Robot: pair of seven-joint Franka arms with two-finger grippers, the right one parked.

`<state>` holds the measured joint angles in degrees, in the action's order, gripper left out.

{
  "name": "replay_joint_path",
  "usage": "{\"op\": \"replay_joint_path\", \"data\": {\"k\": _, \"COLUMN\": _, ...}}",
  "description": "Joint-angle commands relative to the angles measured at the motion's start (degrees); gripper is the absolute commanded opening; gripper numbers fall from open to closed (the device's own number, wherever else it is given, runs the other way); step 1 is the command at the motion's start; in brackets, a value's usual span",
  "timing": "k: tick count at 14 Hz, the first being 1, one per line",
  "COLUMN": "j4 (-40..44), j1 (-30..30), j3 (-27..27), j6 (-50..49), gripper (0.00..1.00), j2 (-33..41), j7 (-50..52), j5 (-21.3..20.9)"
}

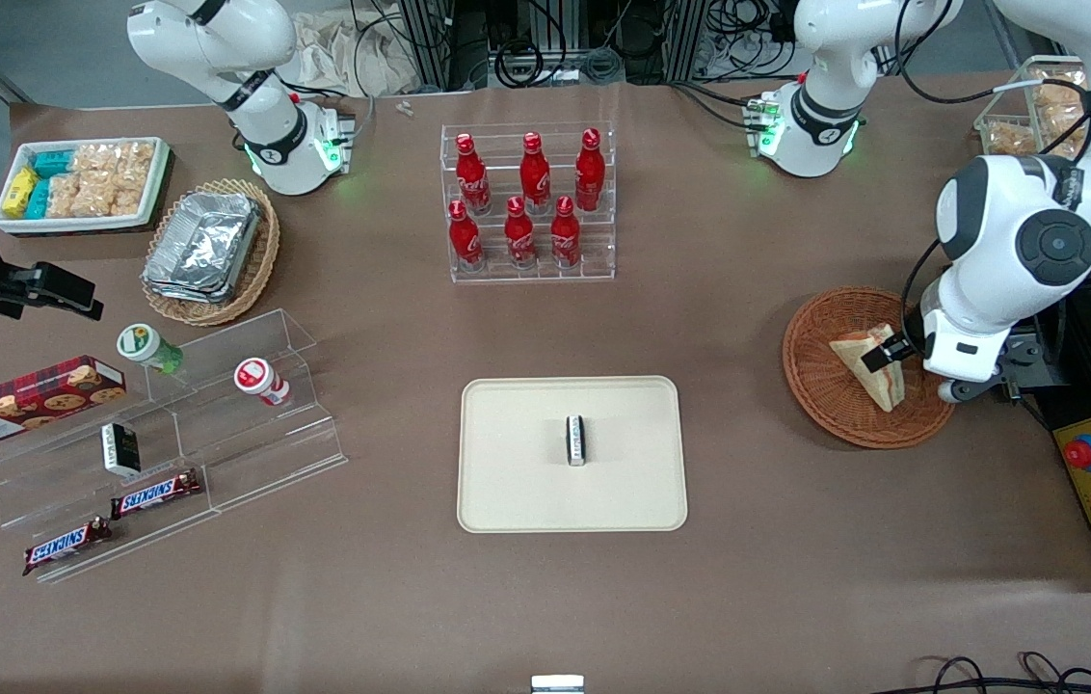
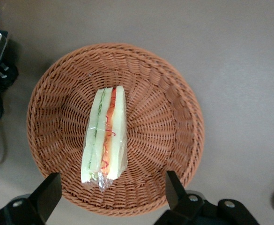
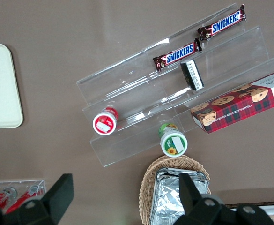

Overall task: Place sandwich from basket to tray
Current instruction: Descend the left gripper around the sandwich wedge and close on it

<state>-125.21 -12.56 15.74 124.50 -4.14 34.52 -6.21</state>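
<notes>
Your flat, cream tray (image 1: 507, 482) waits with a small dark packet (image 1: 576, 440) on it. Toward the working arm's end, the film-wrapped sandwich (image 2: 104, 136) lies on edge in the ribbed wicker basket (image 2: 174, 117). Your gripper (image 2: 112, 199) hovers above it, fingers (image 2: 47, 191) spread wide, evidently lined up to straddle the wedge.

1. "SNICKERS" stands on two brown bars (image 3: 175, 55) lying on the clear acrylic stand (image 3: 141, 89).
2. The red bottles (image 1: 534, 173) carry white script, too small to read.
3. The gripper (image 2: 111, 187) bears no lettering.
</notes>
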Motion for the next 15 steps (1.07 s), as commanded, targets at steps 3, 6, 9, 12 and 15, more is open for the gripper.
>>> {"op": "replay_joint_path", "data": {"k": 3, "j4": -3.7, "j1": -0.9, "j3": 0.3, "j6": 3.0, "gripper": 0.99, "j2": 1.5, "j7": 1.2, "j5": 0.1}}
{"op": "replay_joint_path", "data": {"k": 6, "j4": -6.2, "j1": -1.2, "j3": 0.0, "j6": 6.4, "gripper": 0.99, "j2": 1.2, "j7": 1.2, "j5": 0.1}}
{"op": "replay_joint_path", "data": {"k": 9, "j4": -8.6, "j1": -3.2, "j3": -0.1, "j6": 8.5, "gripper": 0.99, "j2": 0.3, "j7": 1.2, "j5": 0.2}}
{"op": "replay_joint_path", "data": {"k": 12, "j4": -9.9, "j1": -4.7, "j3": -0.1, "j6": 11.2, "gripper": 0.99, "j2": -1.2, "j7": 1.2, "j5": 0.4}}
{"op": "replay_joint_path", "data": {"k": 15, "j4": -13.1, "j1": -4.9, "j3": -0.1, "j6": 19.4, "gripper": 0.99, "j2": -2.4, "j7": 1.2, "j5": 0.5}}
